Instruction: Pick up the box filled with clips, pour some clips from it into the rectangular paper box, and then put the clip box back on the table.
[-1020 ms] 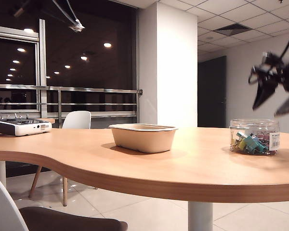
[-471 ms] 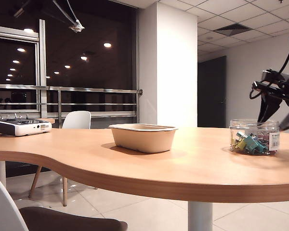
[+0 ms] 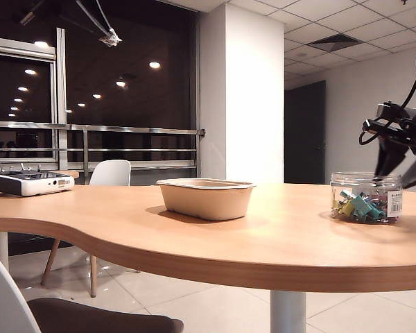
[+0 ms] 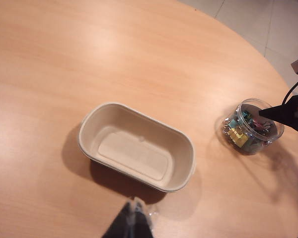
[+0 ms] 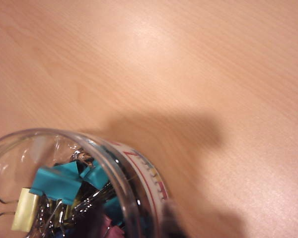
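Wooden surface [image 3: 263, 243]: right gripper [image 3: 400, 161] is down at the clip jar's rim, jaws part-open, empty; left gripper [image 4: 133, 223], shut, hovers near the tray [image 4: 137, 147]

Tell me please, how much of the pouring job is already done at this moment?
Nothing is poured: the rectangular paper box is empty, and all clips sit in the clip jar standing on the table. In hand: the right gripper is at the jar's rim, grasp unconfirmed. The left gripper, shut, hangs above the tray. Lifting, pouring and returning remain.
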Available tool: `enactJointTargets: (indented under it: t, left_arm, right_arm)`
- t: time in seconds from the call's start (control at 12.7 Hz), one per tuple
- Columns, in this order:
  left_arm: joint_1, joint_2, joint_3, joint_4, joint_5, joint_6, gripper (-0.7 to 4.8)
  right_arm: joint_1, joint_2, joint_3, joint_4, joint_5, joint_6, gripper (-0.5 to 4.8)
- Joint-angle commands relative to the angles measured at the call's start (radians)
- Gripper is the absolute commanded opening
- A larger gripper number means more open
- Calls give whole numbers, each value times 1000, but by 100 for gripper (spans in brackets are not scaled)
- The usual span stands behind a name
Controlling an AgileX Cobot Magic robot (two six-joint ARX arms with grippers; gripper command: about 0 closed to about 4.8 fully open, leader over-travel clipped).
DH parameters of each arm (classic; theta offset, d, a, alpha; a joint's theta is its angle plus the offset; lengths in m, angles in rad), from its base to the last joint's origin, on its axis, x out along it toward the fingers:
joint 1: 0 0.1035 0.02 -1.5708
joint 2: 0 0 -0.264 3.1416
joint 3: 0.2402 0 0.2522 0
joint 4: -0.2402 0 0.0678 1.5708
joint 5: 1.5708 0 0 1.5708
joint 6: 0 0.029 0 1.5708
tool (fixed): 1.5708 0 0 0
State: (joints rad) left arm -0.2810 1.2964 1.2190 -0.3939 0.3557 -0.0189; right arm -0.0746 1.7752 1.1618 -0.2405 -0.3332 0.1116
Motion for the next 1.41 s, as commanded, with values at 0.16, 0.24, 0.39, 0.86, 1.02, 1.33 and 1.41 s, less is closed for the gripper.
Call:
enactJointTargets:
  t: [0.16,0.24,0.39,0.86,1.02,1.33,1.41]
  left_arm:
    - [0,-4,3,14,0,3,-6]
    - [0,-4,3,14,0,3,-6]
    - [0,-4,3,14,0,3,-6]
    - [0,-4,3,14,0,3,-6]
    - [0,-4,3,14,0,0,-6]
    - [0,-4,3,14,0,0,-6]
    - [0,-4,3,14,0,0,-6]
  right_arm:
    - [1,0,3,14,2,0,80]
    - [2,4,3,12,2,0,39]
    - [2,4,3,13,2,0,40]
    - [19,5,3,15,-3,0,96]
    - [35,7,3,32,15,0,95]
    - [43,15,3,34,13,0,190]
    - [43,15,3,35,13,0,189]
